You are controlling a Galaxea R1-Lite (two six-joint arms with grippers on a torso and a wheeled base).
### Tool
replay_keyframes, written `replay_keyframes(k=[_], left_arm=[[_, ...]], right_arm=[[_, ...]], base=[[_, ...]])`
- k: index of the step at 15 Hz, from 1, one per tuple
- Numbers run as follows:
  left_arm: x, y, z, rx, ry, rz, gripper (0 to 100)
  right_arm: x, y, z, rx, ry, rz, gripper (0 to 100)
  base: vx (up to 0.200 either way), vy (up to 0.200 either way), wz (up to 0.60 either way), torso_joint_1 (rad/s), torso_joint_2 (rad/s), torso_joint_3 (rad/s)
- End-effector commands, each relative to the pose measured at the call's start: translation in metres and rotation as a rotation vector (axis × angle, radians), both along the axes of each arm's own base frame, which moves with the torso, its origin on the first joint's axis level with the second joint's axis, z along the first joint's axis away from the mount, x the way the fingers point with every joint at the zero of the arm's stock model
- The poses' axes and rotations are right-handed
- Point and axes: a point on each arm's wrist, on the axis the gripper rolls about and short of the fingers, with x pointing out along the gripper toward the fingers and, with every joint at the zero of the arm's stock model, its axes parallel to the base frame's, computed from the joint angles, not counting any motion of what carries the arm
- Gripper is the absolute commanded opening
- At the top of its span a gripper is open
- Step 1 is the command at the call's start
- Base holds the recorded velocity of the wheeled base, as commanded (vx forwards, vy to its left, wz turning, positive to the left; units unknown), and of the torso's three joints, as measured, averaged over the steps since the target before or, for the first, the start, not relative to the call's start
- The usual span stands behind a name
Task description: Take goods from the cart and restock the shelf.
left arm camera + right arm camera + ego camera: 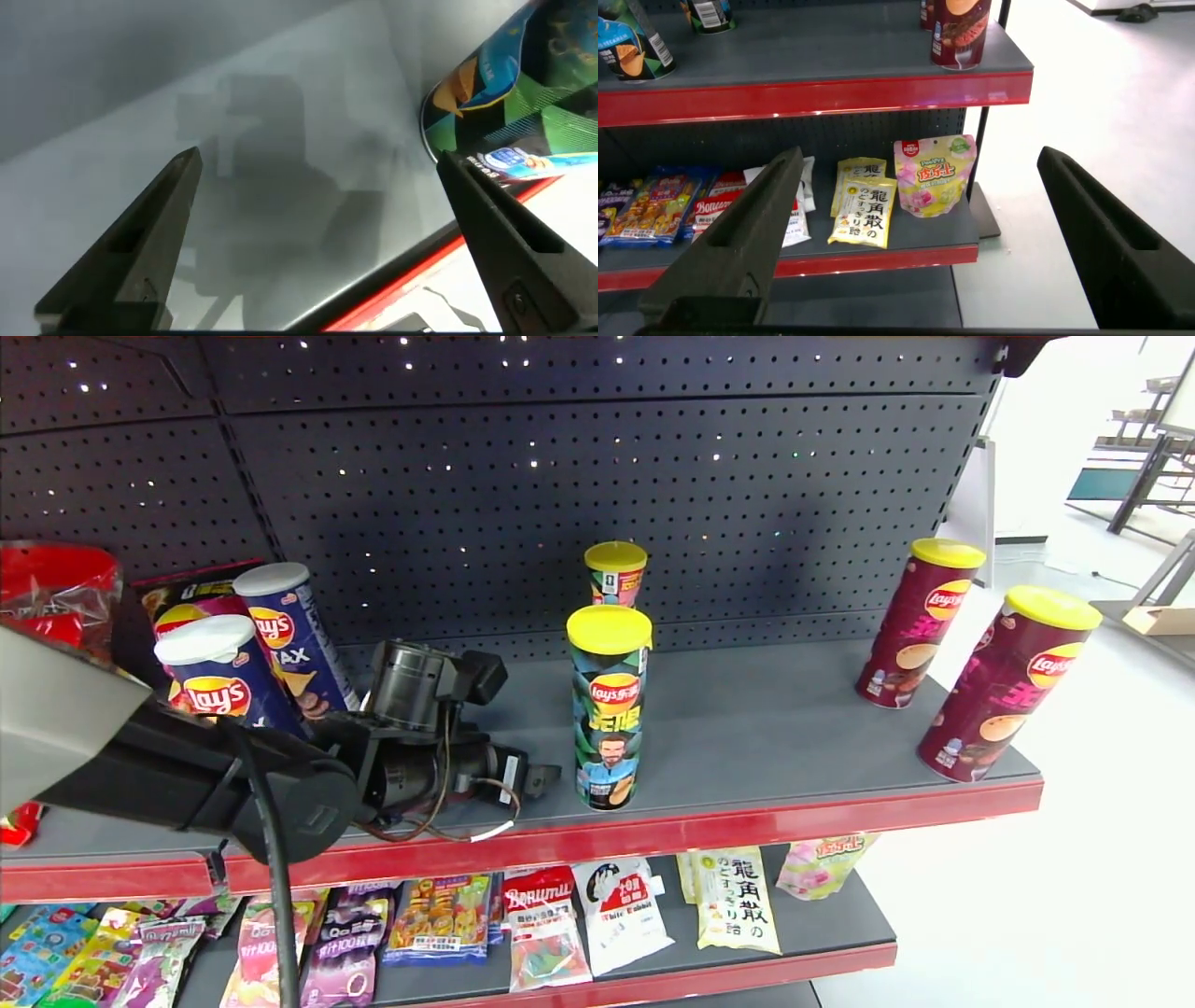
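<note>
A green chip can with a yellow lid (609, 709) stands upright near the front edge of the grey upper shelf (747, 737), about midway along it. A second green can (615, 572) stands behind it, close to the perforated back panel (560, 476). The left gripper (318, 159) is held low over the shelf board just beside the front can, on its left. Its jaws are spread with nothing between them. In the left wrist view the base of the can is seen right at the tip of one finger (486, 219), outside the gap. Whether the two touch cannot be told.

Two maroon cans with yellow lids are set at the right end of the same shelf, one at the front corner (1006, 683) and one farther back (918, 621). Two blue cans with white lids are placed at the left end, one (224, 677) in front of the other (297, 635), and a red bag (56, 588) lies beyond them at the far left.

On the lower shelf (822, 905) flat snack packets are laid in a row, among them a yellow packet (864, 201) and a pink and green pouch (934, 175) towards the right end. The right gripper (920, 154) is held out in front of this lower shelf, well apart from the cans, with its jaws spread and nothing held.
</note>
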Motion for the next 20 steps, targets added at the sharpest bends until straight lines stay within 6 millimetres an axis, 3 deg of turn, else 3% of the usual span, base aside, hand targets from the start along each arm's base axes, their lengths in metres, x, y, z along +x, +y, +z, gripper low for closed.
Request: replay_keyframes(k=[1, 20], left_arm=[[0.004, -0.003, -0.005, 0.005, 0.008, -0.001, 100], [0.015, -0.011, -0.016, 0.017, 0.022, -0.005, 100]], right_arm=[[0.0, 0.0, 0.0, 0.0, 0.0, 0.0, 100], [0.0, 0.0, 0.0, 0.0, 0.0, 0.001, 100]], base=[[0.0, 0.0, 0.0, 0.0, 0.0, 0.0], [0.0, 0.0, 0.0, 0.0, 0.0, 0.0]])
